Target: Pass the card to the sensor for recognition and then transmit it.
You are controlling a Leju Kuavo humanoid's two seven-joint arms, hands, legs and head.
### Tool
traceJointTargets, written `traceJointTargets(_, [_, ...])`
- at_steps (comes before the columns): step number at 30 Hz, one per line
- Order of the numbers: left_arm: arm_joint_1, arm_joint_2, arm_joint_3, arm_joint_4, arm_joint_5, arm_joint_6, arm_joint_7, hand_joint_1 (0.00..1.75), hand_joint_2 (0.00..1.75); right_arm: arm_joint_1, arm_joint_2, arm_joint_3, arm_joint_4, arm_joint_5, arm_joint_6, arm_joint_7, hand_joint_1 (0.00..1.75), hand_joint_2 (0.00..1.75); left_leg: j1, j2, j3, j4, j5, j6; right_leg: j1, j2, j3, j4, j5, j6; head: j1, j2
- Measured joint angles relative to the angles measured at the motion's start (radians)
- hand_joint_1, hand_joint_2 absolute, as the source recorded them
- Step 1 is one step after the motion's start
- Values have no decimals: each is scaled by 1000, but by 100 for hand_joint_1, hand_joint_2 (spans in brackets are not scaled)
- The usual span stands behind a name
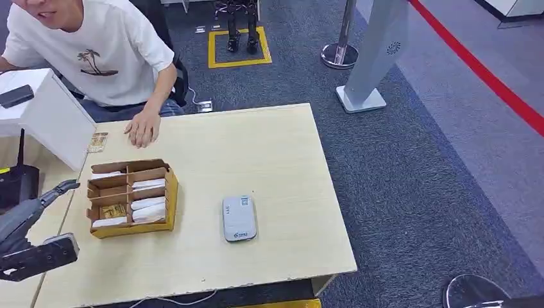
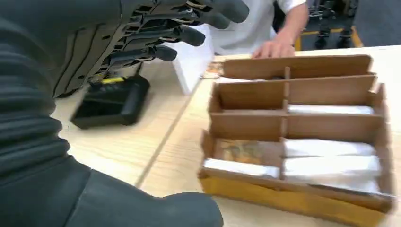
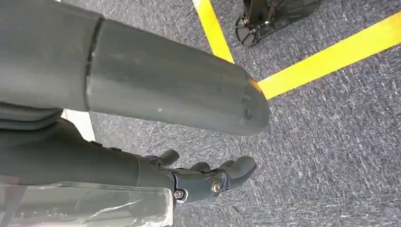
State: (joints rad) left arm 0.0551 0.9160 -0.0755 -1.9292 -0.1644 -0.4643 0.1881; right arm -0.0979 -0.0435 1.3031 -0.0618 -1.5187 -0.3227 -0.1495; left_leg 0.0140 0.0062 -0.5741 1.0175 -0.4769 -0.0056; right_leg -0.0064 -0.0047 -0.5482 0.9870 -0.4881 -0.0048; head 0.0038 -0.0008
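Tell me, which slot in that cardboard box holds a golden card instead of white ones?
The left-column slot at the near end of the cardboard box, holding the golden card; other filled slots hold white cards.

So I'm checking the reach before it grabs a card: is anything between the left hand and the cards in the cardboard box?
Nothing visible blocks it. The left hand hovers open just off the table's left edge, beside the cardboard box. The box is open-topped, so the cards lie exposed. The person's hand rests farther back, clear of the box.
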Motion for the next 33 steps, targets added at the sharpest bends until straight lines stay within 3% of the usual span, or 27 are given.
traceJointTargets(6, [16,40,16,-17,-28,-4,12,0,175,-1,0,4,0,0,-1,0,0,175,0,0,0,0,0,0,0,0,0,0,0,0,0,0])
traceJointTargets(11, [24,53,19,-21,-220,24,23,0,175,-2,0,6,-1,0,-1,-2,0,175,0,0,0,0,0,0,0,0,0,0,0,0,0,0])
traceJointTargets(16, [18,31,7,-19,-422,60,5,0,175,-4,1,7,-2,0,-5,-3,0,175,0,0,0,0,0,0,0,0,0,0,0,0,0,0])
traceJointTargets(21, [-29,-54,-65,22,-666,150,-33,0,175,-7,5,8,-2,0,-6,-7,0,175,-1,-1,0,0,0,0,0,-1,0,0,0,0,0,0])
traceJointTargets(29, [-69,-187,-155,88,-765,225,-48,0,175,-8,10,8,-3,0,-5,-19,0,175,-1,0,0,0,0,0,0,0,0,-1,0,0,0,0])
traceJointTargets(33, [-77,-230,-181,107,-773,234,-50,0,175,-8,11,8,-3,0,-5,-20,0,175,-1,0,0,0,0,0,0,0,0,-1,0,0,0,0])
